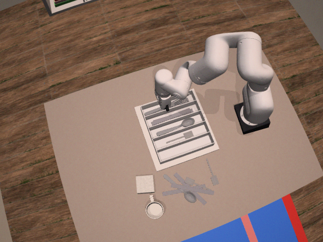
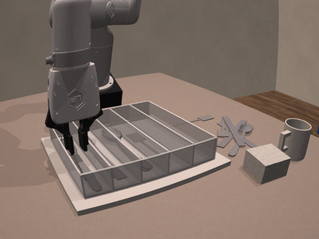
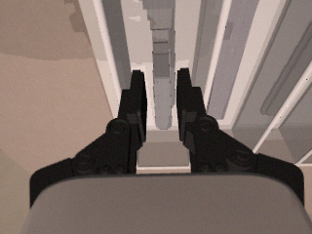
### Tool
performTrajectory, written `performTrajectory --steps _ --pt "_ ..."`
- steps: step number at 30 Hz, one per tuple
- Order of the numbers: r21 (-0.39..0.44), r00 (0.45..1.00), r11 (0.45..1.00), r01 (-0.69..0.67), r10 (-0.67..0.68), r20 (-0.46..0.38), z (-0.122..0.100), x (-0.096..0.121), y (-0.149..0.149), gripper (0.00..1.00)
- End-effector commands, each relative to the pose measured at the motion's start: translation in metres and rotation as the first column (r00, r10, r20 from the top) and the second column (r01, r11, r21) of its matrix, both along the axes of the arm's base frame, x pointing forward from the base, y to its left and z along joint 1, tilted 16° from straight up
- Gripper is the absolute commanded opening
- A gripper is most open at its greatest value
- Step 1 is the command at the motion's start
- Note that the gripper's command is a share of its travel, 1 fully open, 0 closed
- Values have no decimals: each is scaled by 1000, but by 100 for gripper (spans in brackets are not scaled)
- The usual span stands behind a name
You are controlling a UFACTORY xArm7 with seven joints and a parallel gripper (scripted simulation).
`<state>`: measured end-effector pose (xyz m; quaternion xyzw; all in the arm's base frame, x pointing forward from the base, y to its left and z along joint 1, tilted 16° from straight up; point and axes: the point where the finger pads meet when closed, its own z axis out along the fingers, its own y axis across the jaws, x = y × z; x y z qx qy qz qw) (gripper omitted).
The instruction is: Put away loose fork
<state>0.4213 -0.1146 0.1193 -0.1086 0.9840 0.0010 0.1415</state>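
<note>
The grey divided tray (image 1: pixel 213 144) (image 2: pixel 154 155) stands on a white mat (image 1: pixel 161 166) (image 2: pixel 154 187). In its end slot nearest the arm's side, a grey fork (image 1: pixel 152 111) (image 2: pixel 80 166) (image 3: pixel 163 97) lies flat along the slot floor. I cannot tell single forks apart there. My gripper (image 1: pixel 167 109) (image 2: pixel 77 148) (image 3: pixel 161 85) points straight down into that slot. Its black fingers straddle the fork's stem, with a visible gap on each side. It is open and holds nothing.
The other slots hold a flat knife (image 1: pixel 172 116), a spoon (image 1: pixel 177 126) and a spatula (image 1: pixel 182 136); the last slot is empty. Beyond the tray lie a pile of cutlery (image 1: pixel 187 188) (image 2: pixel 232 133), a single utensil (image 1: pixel 212 173), a cube (image 1: pixel 144 183) (image 2: pixel 265 162) and a mug (image 1: pixel 154 209) (image 2: pixel 296 139).
</note>
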Motion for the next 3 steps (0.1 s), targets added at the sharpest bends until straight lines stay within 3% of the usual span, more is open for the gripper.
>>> performTrajectory --steps 1,3 --pt "-1 1000 1000 1 -1 3 22 -5 -1 24" --pt "-1 1000 1000 1 -1 3 32 -8 -1 24"
